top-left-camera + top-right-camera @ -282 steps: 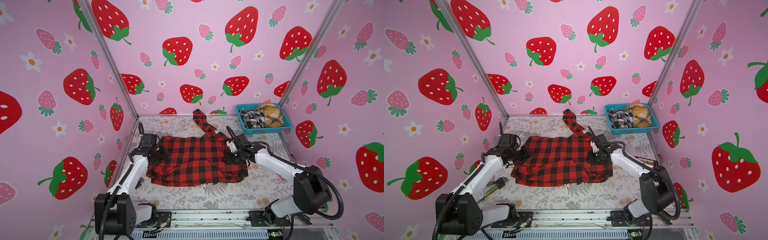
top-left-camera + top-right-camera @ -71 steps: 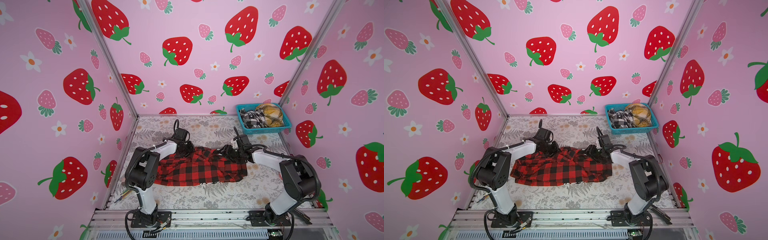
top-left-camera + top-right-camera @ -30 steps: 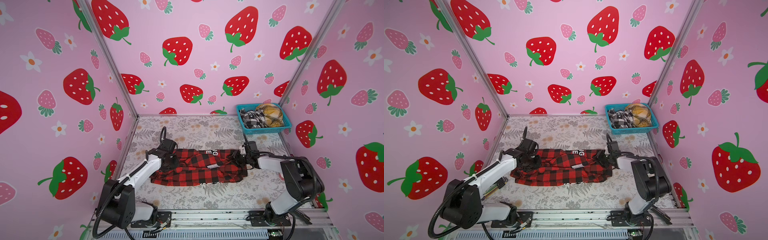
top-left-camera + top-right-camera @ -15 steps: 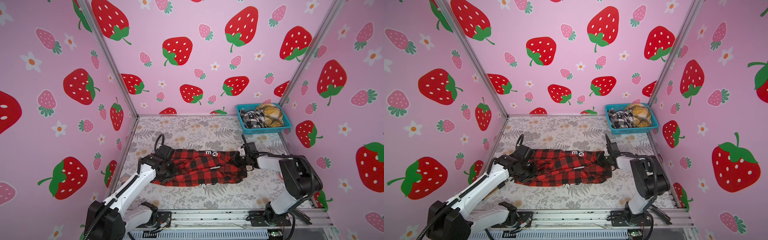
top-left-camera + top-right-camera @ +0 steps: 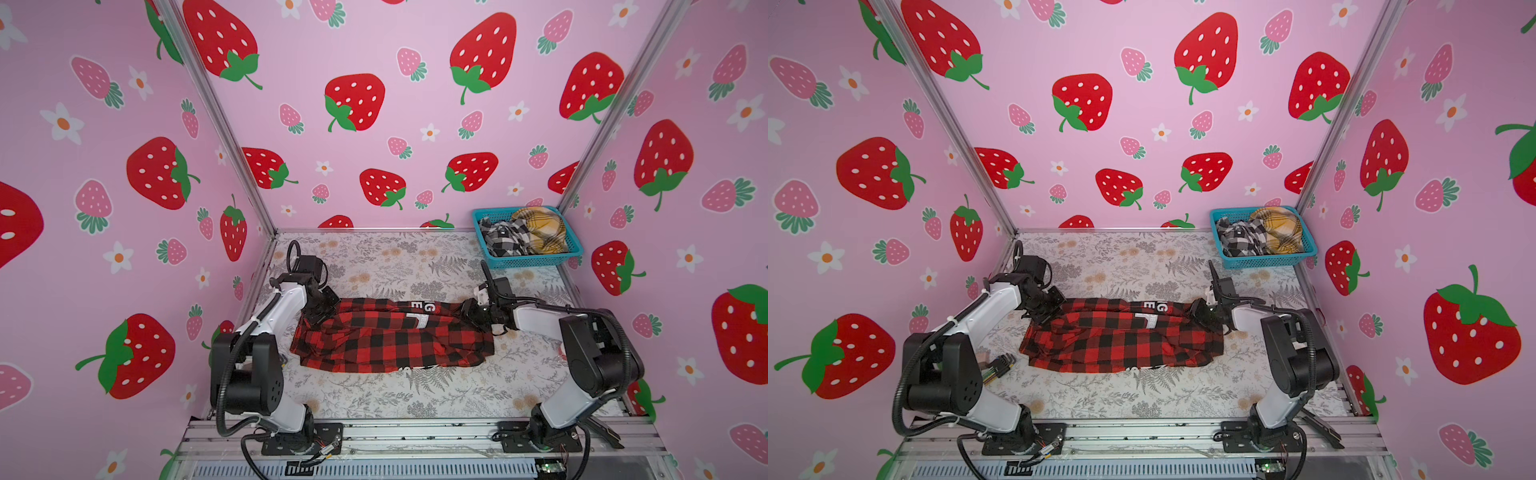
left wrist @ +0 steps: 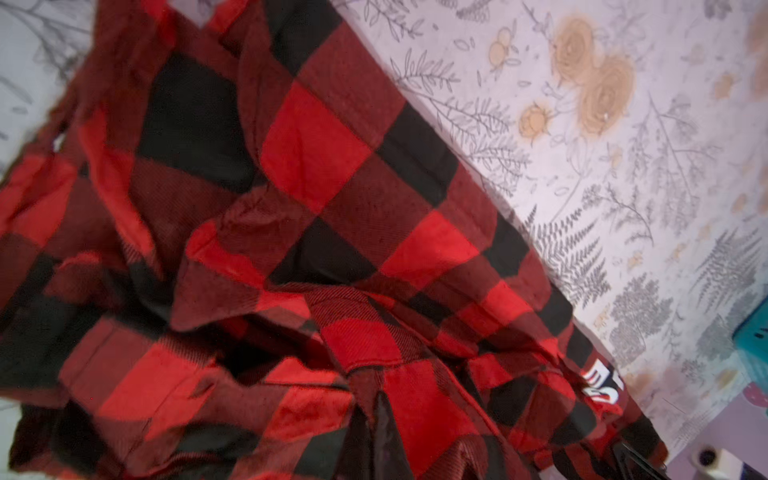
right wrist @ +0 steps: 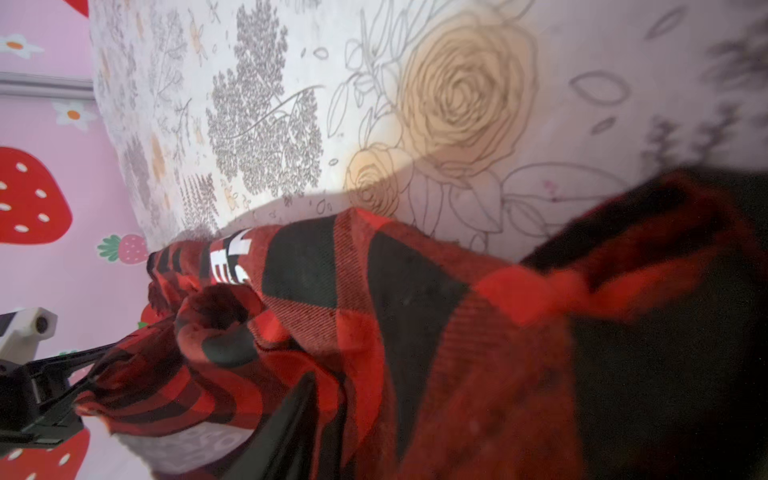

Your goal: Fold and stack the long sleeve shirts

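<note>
Two in teal basket (image 5: pixel 536 261): black-and-white shirt (image 5: pixel 500 241), apparently mustard-plaid shirt (image 5: pixel 540 228).

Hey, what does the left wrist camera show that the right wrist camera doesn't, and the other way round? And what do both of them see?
Only the left wrist view shows a corner of the teal basket. Only the right wrist view shows the left gripper from outside, its fingers shut on the far end of the red-and-black check shirt. Both show that shirt lying crumpled, its white block letters, and the floral table cover beside it.
</note>
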`<state>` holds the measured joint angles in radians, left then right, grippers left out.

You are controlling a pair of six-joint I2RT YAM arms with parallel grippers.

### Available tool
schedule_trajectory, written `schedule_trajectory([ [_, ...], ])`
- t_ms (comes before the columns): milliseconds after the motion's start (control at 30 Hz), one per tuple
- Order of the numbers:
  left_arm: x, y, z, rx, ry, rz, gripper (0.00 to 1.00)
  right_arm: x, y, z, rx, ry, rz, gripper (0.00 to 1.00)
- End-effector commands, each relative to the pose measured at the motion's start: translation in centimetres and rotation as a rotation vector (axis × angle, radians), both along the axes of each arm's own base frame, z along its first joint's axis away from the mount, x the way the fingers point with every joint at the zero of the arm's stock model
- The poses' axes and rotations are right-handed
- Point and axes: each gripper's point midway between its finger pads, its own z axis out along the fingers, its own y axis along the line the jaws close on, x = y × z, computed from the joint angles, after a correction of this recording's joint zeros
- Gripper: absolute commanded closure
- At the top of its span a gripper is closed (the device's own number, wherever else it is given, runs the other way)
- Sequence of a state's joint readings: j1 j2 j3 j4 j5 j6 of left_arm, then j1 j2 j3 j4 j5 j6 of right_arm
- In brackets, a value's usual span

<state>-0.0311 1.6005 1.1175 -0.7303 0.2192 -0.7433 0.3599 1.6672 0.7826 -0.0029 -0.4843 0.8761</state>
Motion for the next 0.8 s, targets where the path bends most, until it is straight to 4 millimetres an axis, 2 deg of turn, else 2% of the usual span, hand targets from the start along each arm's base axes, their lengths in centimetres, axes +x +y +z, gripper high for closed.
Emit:
schedule_trajectory([
  [0, 1.4, -0.1, -1.1, -0.026, 0.005, -0.044, 0.95, -0.9, -1.1, -1.3, -0.067, 0.064, -0.002, 0.43],
  [33, 1.6, 0.1, -1.7, -0.028, 0.014, -0.038, 0.88, -1.0, -1.2, -1.0, -0.071, 0.058, -0.003, 0.41],
  [133, 2.0, 0.3, -2.8, -0.045, 0.025, -0.017, 0.77, -1.1, -1.6, 0.1, -0.091, 0.037, -0.002, 0.37],
  [400, 2.1, 0.9, -2.7, -0.064, 0.024, -0.001, 0.67, -1.0, -3.4, 1.1, -0.228, 0.000, 0.034, 0.34],
  [600, 1.1, 2.1, 0.6, -0.009, -0.049, -0.001, 0.55, -0.2, -3.4, 4.7, -0.240, -0.100, 0.073, 0.37],
  [667, 1.0, 1.7, 0.9, -0.031, -0.059, -0.007, 0.52, 0.0, -3.1, 5.9, -0.244, -0.135, 0.100, 0.41],
  [700, 0.9, 1.5, 0.8, -0.044, -0.053, -0.007, 0.48, 0.2, -2.9, 6.6, -0.242, -0.161, 0.115, 0.43],
  [767, 0.9, 1.2, 0.3, -0.066, -0.049, 0.004, 0.47, 0.6, -2.1, 8.2, -0.227, -0.224, 0.139, 0.48],
])
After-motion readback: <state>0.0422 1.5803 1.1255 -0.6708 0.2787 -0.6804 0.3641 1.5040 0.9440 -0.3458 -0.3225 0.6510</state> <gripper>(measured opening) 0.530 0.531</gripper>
